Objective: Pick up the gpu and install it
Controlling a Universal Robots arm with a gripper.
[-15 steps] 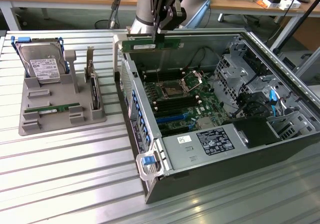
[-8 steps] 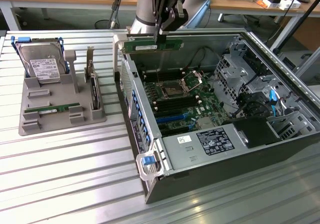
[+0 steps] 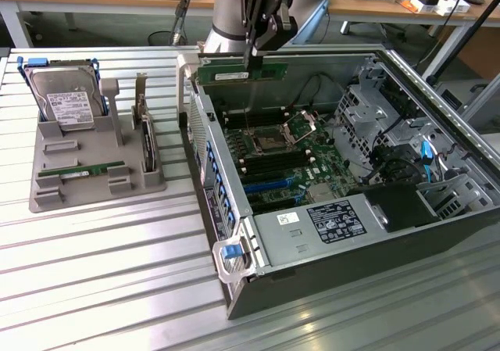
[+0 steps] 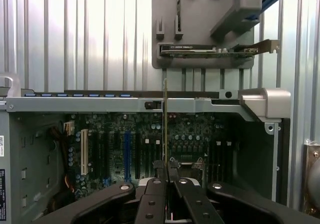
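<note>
My gripper point(image 3: 251, 60) is shut on a memory stick point(image 3: 234, 73), a long thin green circuit-board stick with a white label. It hangs level above the back part of the open computer case point(image 3: 328, 234), over the motherboard point(image 3: 273, 155). In the wrist view the memory stick point(image 4: 165, 119) shows edge-on as a thin vertical line running out from between the black fingers point(image 4: 156, 176), above the motherboard's slots point(image 4: 127, 149).
A grey holder tray point(image 3: 47, 198) stands at the exterior view's left on the ribbed metal table. It carries a silver hard drive point(image 3: 66, 101) in blue rails, an upright dark card point(image 3: 145, 140) and a flat green stick point(image 3: 92, 169). Drive cages and cables point(image 3: 426, 155) fill the case's right side.
</note>
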